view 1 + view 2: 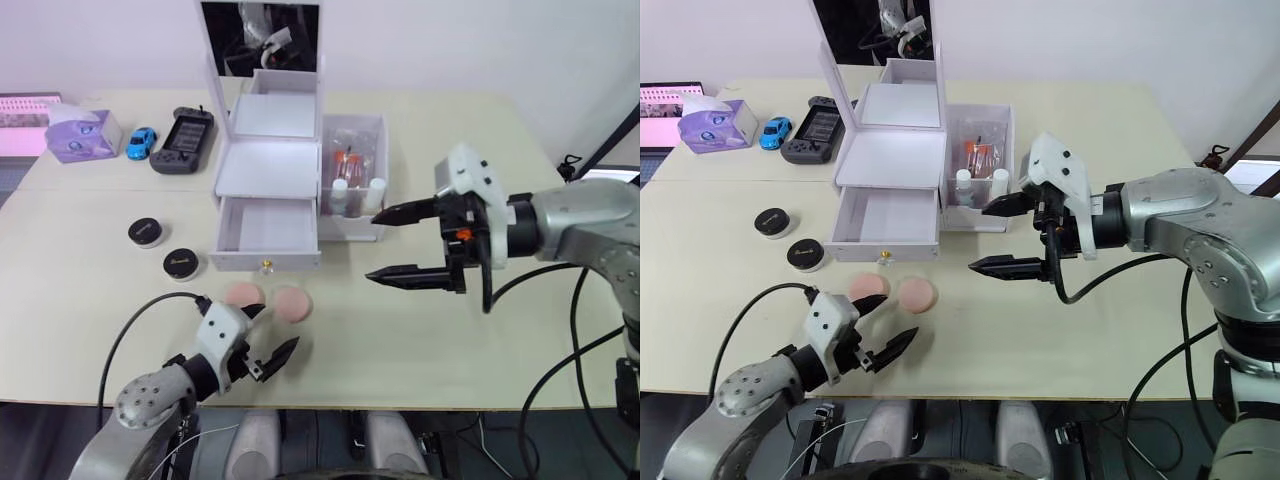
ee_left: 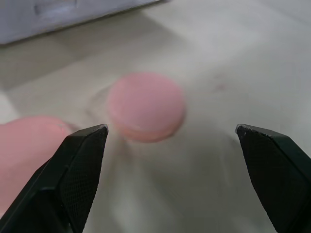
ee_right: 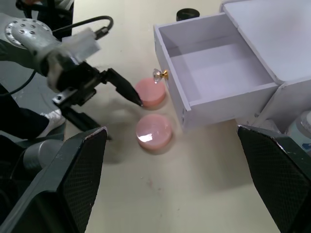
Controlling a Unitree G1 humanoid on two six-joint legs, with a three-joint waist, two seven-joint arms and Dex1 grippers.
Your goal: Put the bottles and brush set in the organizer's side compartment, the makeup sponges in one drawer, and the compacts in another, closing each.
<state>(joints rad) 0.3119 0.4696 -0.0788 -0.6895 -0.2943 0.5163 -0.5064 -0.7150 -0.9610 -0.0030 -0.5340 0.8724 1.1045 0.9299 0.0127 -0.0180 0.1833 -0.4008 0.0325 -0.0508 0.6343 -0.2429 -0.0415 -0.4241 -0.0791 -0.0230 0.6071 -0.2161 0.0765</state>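
Left wrist view looks out between the spread fingers of the left gripper (image 1: 268, 359), empty, with one pink makeup sponge (image 2: 145, 106) lying ahead between the fingertips and a second sponge (image 1: 243, 294) just beside it, toward that gripper's outer finger. The risk, as I judge it, is that closing here catches both sponges or nudges the near one aside, since they lie almost touching. Beyond the sponges the open drawer (image 1: 268, 227) stands ready, its gold knob (image 3: 160, 74) projecting near them; a lifted sponge could clip the drawer's front edge. Further off to that gripper's left lie two black compacts (image 1: 147, 232). The right gripper (image 1: 402, 243) hovers with fingers wide apart and empty, near the side compartment (image 1: 354, 178) already holding bottles.
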